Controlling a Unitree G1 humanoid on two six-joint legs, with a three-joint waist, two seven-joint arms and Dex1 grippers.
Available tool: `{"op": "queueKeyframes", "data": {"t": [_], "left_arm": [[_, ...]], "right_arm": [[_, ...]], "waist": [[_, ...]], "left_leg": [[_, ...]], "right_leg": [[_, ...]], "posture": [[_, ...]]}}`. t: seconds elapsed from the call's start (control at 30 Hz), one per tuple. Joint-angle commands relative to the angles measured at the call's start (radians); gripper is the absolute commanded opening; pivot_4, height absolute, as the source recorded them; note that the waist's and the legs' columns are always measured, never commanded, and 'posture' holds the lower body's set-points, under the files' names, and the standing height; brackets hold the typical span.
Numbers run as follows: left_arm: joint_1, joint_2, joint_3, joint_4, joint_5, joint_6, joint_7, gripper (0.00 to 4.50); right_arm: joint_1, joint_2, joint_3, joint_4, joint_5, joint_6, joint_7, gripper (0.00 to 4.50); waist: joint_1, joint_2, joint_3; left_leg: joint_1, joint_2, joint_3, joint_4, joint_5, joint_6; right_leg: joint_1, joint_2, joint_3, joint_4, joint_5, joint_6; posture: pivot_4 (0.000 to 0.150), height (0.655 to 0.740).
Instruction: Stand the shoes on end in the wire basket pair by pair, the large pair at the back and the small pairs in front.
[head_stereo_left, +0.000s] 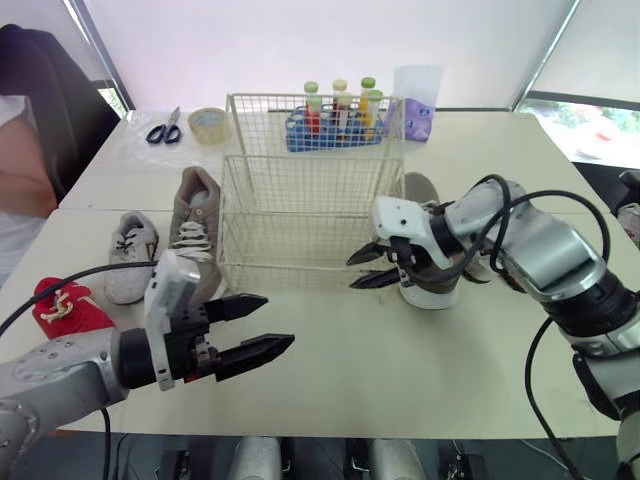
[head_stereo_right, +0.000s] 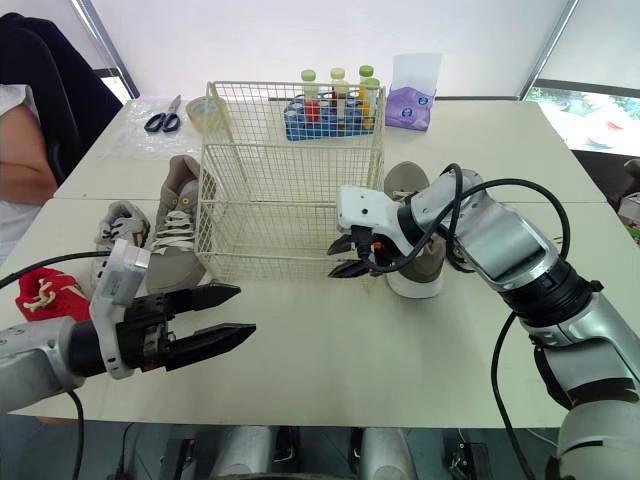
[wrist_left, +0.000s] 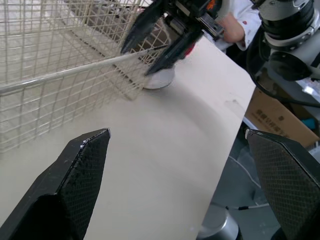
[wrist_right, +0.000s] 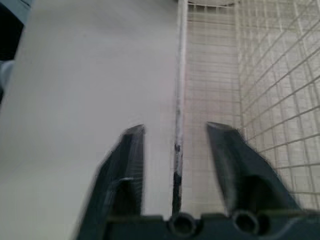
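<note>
Spanning the scene, one pale worktop (head_stereo_left: 400, 360) is seen, with one wire basket (head_stereo_left: 300, 190) set near its middle. At least five shoes are counted, all outside the basket. The left grey shoe (head_stereo_left: 195, 225), a large one, is laid against the basket's left side. The right grey shoe (head_stereo_left: 420, 188), also large, is placed just beside its right side. One small white shoe (head_stereo_left: 130, 255) and one small red shoe (head_stereo_left: 65, 305) are found further left. The right hand (head_stereo_left: 352, 272) is closing, with a wire of the basket's front right corner between its fingers. The left hand (head_stereo_left: 278, 320) is held spread above the worktop in front of the basket. Behind the basket, one tube rack (head_stereo_left: 335, 125), one pair of scissors (head_stereo_left: 165, 130) and one tape roll (head_stereo_left: 206, 123) are seen.
</note>
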Motion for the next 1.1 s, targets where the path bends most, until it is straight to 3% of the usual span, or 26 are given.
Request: {"op": "queueKeyframes", "data": {"t": [0.03,0.2,0.43,0.83,1.1], "left_arm": [[-0.002,-0.016,-0.016,-0.007,0.034,-0.027,-0.008,4.50],[-0.023,-0.035,-0.042,0.006,0.073,-0.038,-0.009,4.50],[-0.042,-0.050,-0.061,0.028,0.127,-0.044,-0.019,4.50],[-0.073,-0.052,-0.079,0.055,0.162,-0.032,-0.046,4.50],[-0.077,-0.063,-0.100,0.057,0.187,-0.030,-0.056,4.50]], "right_arm": [[-0.022,0.004,-0.019,-0.060,-0.008,0.047,-0.006,0.05],[-0.018,0.030,-0.043,-0.113,-0.009,0.140,-0.067,0.05],[-0.023,0.164,-0.073,-0.098,-0.097,0.212,-0.317,0.05],[0.029,0.074,-0.014,-0.029,-0.192,-0.036,-0.260,0.05],[0.088,0.028,-0.050,-0.092,-0.155,-0.088,-0.156,0.05]], "waist": [[0.000,0.000,0.000],[-0.003,0.000,0.000],[-0.019,-0.001,0.000],[-0.018,-0.002,-0.001],[-0.016,-0.002,-0.001]], "left_leg": [[0.000,0.000,0.000,0.000,0.000,0.000],[0.000,0.000,0.000,0.000,0.000,0.000],[0.000,0.000,0.000,0.001,0.001,0.000],[0.001,0.000,-0.001,0.002,0.001,0.001],[0.001,0.000,-0.001,0.002,0.001,0.000]], "right_leg": [[0.000,0.000,0.000,0.000,0.000,0.000],[0.000,0.001,0.000,0.000,0.000,0.000],[-0.001,0.001,0.000,0.004,0.000,-0.001],[-0.001,0.000,0.000,0.007,0.000,-0.001],[-0.001,-0.001,0.000,0.008,0.000,-0.001]], "posture": [[0.150,0.7357],[0.150,0.7357],[0.150,0.7357],[0.150,0.7357],[0.150,0.7357]]}}
